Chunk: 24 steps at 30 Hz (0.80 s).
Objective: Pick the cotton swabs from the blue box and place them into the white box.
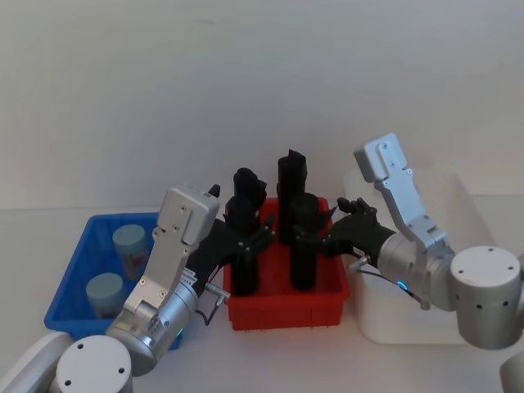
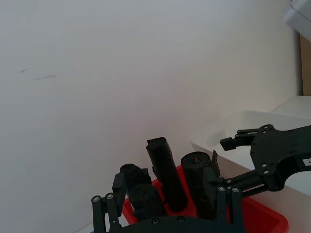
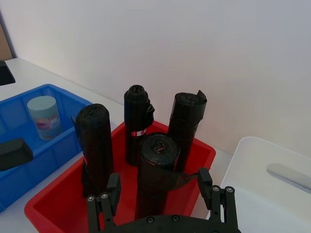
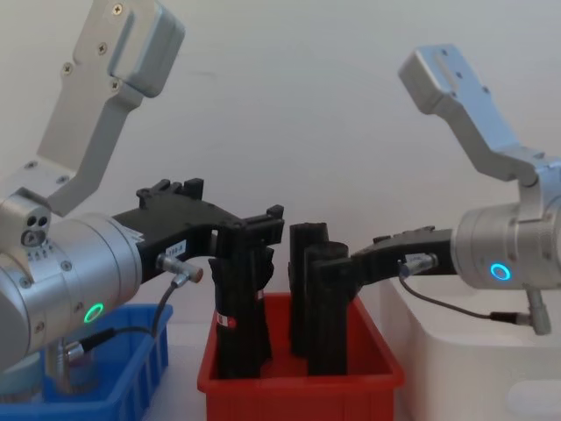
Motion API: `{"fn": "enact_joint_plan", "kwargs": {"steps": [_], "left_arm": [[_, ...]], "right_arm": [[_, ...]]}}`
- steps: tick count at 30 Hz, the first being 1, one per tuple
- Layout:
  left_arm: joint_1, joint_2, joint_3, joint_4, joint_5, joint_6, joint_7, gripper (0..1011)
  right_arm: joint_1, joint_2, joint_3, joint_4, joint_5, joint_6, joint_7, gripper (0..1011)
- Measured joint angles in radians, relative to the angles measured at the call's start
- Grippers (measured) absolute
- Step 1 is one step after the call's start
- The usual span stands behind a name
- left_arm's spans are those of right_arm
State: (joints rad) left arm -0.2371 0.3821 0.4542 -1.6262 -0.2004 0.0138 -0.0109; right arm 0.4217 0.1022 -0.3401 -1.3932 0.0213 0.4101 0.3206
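1. Two small round cotton swab jars [image 1: 132,244] with pale teal lids stand inside the shallow bright blue plastic box [image 1: 69,270], on the robot's left side.
2. Both jars stand upright, one behind the other, well apart from the grippers.
3. The big milky white plastic box [image 1: 426,323] sits on the robot's right side.
4. A red plastic bin [image 1: 286,309] sits between the two boxes, and four tall black rolls [image 1: 292,184] stand up in it.
5. The left gripper [image 1: 250,237] hangs over the left part of the red bin, by the top of a roll, with its fingers spread wide.
6. The right gripper [image 3: 158,194] reaches over the red bin from the white box's side.
7. Its fingers are spread wide too, with one black roll between them. I cannot tell if they touch it.
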Motion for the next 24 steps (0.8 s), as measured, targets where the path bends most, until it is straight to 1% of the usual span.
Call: {"fn": "enact_joint_plan", "kwargs": {"steps": [1, 7, 15, 24], "left_arm": [[0.000, 0.000, 0.000, 0.000, 0.000, 0.000, 0.000, 1004], [0.000, 0.000, 0.000, 0.000, 0.000, 0.000, 0.000, 1004], [0.000, 0.000, 0.000, 0.000, 0.000, 0.000, 0.000, 1004], [0.000, 0.000, 0.000, 0.000, 0.000, 0.000, 0.000, 1004]], "right_arm": [[0.000, 0.000, 0.000, 0.000, 0.000, 0.000, 0.000, 1001], [0.033, -0.023, -0.009, 0.058, -0.013, -0.010, -0.005, 1001], [0.065, -0.046, -0.018, 0.116, -0.027, -0.020, -0.016, 1001], [0.101, -0.069, -0.024, 0.185, -0.035, -0.023, -0.034, 1001]]}}
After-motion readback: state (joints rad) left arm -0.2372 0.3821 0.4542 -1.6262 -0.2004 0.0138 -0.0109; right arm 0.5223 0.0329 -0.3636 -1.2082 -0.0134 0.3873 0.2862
